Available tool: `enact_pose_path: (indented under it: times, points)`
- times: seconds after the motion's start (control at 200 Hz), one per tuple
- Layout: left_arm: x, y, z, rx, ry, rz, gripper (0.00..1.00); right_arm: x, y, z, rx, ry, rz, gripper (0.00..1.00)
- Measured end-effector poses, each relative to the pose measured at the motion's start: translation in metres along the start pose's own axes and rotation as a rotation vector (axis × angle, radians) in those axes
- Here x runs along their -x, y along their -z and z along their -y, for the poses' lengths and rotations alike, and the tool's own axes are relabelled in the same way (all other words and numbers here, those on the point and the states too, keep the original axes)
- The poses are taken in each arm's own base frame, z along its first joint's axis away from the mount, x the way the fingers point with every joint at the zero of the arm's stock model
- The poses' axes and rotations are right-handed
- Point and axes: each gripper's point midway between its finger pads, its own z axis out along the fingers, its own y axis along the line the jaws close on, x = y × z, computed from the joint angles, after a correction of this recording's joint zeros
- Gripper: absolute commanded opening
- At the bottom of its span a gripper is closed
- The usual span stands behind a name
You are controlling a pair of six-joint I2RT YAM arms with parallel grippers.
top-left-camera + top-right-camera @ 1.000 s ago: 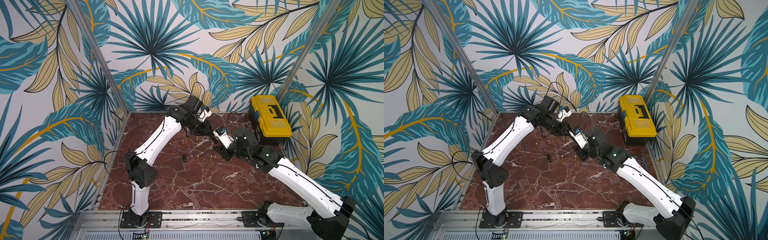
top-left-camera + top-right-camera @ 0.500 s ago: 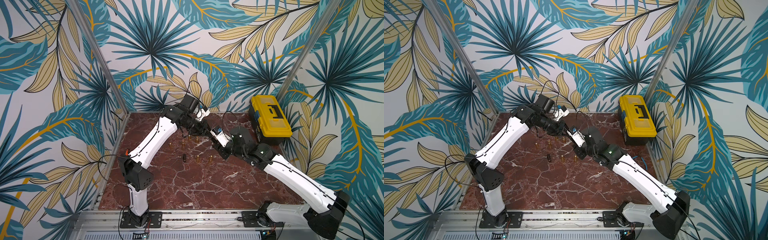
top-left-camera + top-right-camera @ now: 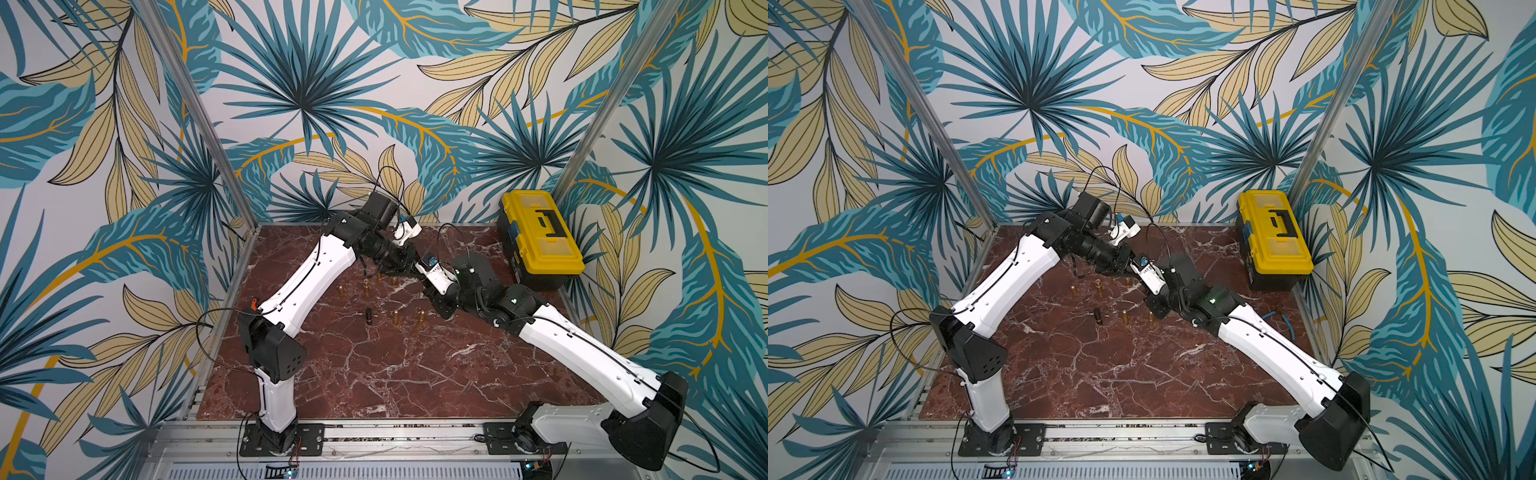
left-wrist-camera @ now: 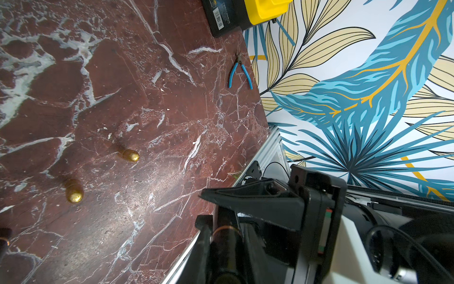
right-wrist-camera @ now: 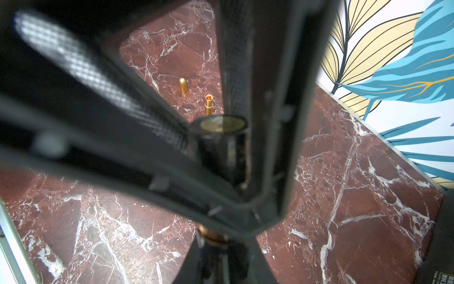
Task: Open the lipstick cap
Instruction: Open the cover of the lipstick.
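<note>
A black lipstick (image 4: pixel 224 242) with a gold ring hangs in the air above the back of the marble table (image 3: pixel 374 374). My left gripper (image 4: pixel 223 248) is shut on one part of the tube. My right gripper (image 5: pixel 219 253) is shut on the other end, just past the gold band (image 5: pixel 211 236). In both top views the left gripper (image 3: pixel 408 265) (image 3: pixel 1124 266) and the right gripper (image 3: pixel 420 273) (image 3: pixel 1137 272) meet tip to tip, hiding the lipstick. Its gold-faced end (image 5: pixel 222 123) shows between the right fingers. Which part is the cap I cannot tell.
Several gold tubes (image 3: pixel 395 318) and a black one (image 3: pixel 369 316) stand on the table below the grippers. A yellow toolbox (image 3: pixel 540 237) sits at the back right. Blue-handled pliers (image 4: pixel 239 71) lie near the right wall.
My right gripper has moved in towards the left one and its jaws have closed on the lipstick's free end. The left arm shifted slightly left, still holding the tube.
</note>
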Motion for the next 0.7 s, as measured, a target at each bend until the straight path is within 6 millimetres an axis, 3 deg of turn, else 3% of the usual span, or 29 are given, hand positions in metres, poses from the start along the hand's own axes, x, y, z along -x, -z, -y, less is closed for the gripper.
enact_pose_path:
  times: [0.125, 0.456, 0.701]
  points:
    - [0.0, 0.0, -0.001, 0.001, 0.001, 0.001, 0.06, 0.0, 0.0, 0.0, -0.001, 0.0, -0.001, 0.02]
    - [0.005, 0.007, -0.002, -0.024, 0.012, 0.006, 0.05, 0.002, 0.004, 0.001, -0.006, -0.011, 0.013, 0.0]
    - [0.021, 0.023, 0.003, -0.039, -0.008, 0.061, 0.05, -0.017, 0.007, 0.006, -0.046, -0.034, -0.032, 0.0]
